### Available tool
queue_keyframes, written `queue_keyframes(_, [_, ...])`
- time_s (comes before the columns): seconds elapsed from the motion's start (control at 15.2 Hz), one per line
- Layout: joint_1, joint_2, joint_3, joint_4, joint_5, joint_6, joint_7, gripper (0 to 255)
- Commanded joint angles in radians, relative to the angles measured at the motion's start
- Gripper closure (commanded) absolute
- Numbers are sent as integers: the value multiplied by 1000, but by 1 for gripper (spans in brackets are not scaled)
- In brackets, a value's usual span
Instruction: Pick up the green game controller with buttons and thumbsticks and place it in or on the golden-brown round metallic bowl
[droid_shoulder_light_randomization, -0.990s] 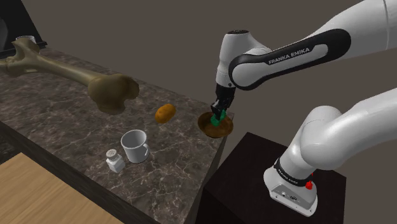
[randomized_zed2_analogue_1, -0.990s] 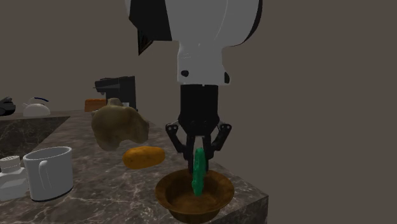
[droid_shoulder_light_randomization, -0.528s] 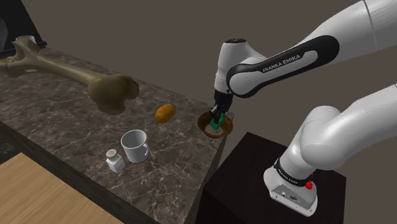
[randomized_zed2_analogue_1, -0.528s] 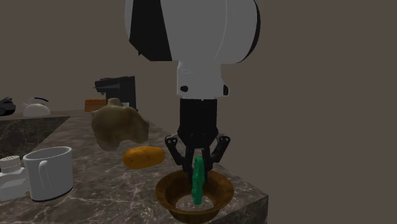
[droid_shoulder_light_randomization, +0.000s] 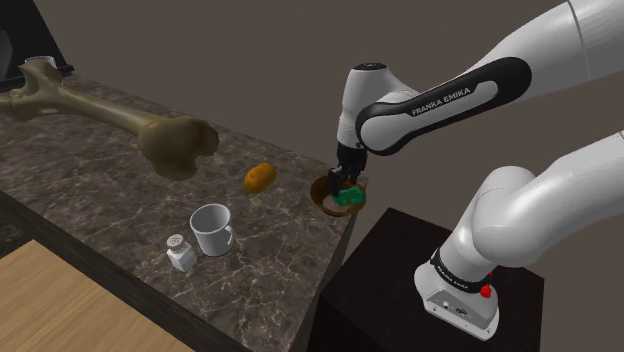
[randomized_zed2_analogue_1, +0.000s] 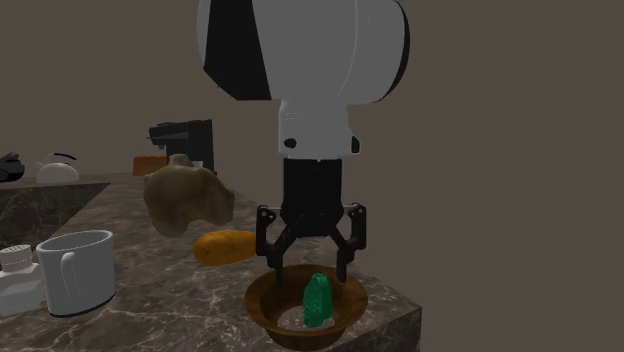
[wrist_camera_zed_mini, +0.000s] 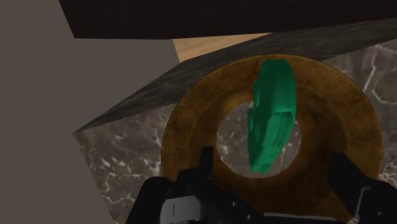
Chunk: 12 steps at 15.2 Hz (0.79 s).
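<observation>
Dark, white-veined stone-patterned countertop (droid_shoulder_light_randomization: 100, 190) stretching across the shoulder view's left; plain grey-brown wall (droid_shoulder_light_randomization: 250, 60) behind; pale wood-grain floor (droid_shoulder_light_randomization: 60, 300) below, at lower left; dim, even light throughout.

I saw the green game controller (randomized_zed2_analogue_1: 317, 300) resting inside the golden-brown round bowl (randomized_zed2_analogue_1: 262, 305). It was propped on edge, not flat, with its lower end on the bowl's floor. In the wrist view the controller (wrist_camera_zed_mini: 272, 118) ran from the pale, shiny centre of the bowl (wrist_camera_zed_mini: 191, 121) up across the brown inner wall towards the rim. The bowl (droid_shoulder_light_randomization: 320, 193) sat upright at the corner of the dark marbled counter (droid_shoulder_light_randomization: 120, 190), with the controller (droid_shoulder_light_randomization: 350, 199) inside it.
</observation>
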<state>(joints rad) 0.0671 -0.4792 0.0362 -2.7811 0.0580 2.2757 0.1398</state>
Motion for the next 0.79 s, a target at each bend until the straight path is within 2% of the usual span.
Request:
queue_keyframes(0.0, [0,1,0,0,0,0,0,0])
queue_keyframes(0.13, [0,-2,0,0,0,-2,0,0])
queue_keyframes(0.4, [-4,-82,-5,79,-7,-162,2,0])
queue_keyframes(0.73, [-4,-82,-5,79,-7,-162,2,0])
